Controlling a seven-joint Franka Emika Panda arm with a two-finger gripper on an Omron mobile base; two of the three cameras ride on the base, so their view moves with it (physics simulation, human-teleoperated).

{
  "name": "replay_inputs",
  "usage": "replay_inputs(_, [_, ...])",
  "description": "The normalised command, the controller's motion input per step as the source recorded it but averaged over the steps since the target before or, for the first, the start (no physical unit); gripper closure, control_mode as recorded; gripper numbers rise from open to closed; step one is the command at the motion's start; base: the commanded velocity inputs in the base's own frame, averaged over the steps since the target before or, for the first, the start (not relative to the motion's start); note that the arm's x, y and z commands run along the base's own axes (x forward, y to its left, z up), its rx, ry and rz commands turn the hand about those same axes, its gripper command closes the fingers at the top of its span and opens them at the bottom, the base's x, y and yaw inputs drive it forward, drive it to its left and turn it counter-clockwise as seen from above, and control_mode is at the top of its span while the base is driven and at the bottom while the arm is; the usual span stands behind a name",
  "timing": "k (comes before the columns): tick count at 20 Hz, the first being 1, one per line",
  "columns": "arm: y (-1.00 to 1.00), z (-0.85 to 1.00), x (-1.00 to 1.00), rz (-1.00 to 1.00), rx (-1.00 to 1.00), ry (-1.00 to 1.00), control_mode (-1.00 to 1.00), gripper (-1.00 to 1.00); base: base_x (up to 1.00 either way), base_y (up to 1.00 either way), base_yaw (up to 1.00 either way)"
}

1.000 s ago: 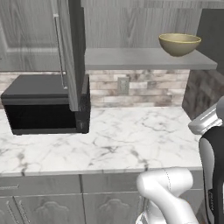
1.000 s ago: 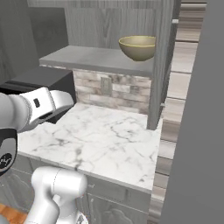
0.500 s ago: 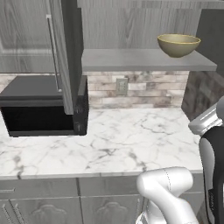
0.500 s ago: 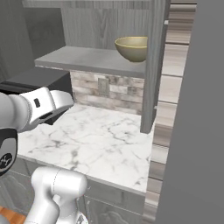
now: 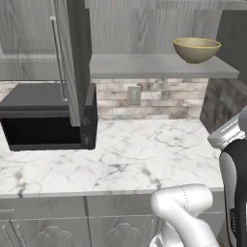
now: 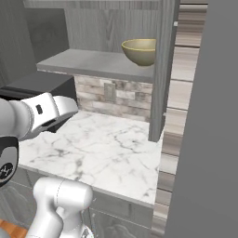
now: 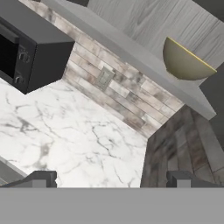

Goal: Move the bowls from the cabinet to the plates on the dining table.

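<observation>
Views slid rightward, base moving | bowls: one (image 5: 197,49) on cabinet shelf (image 5: 159,66) | fingers (image 7: 111,179): wide apart, empty

A bowl (image 6: 139,51) sits upright on the cabinet's grey shelf (image 6: 88,62), at its right end — partly hidden by the open door's edge (image 6: 162,69). Below lies the marble counter (image 6: 97,148), with a black microwave (image 6: 39,86) at its left and a stone-tile wall behind.
</observation>
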Motion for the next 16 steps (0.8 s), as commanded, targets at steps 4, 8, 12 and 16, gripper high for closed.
replay_inputs(4, [0.0, 0.0, 0.0, 0.0, 0.0, 0.0, 1.0, -1.0, 0.0, 0.0, 0.0])
replay_inputs(8, [0.0, 0.0, 0.0, 0.0, 0.0, 0.0, 1.0, -1.0, 0.0, 0.0, 0.0])
replay_inputs(12, [0.0, 0.04, -0.01, 0.0, 0.0, 0.0, -1.0, -1.0, -0.01, 0.0, 0.0])
replay_inputs(16, [0.0, 0.24, -0.04, -0.03, 0.0, -0.01, -1.0, -1.0, 0.0, 0.0, 0.0])
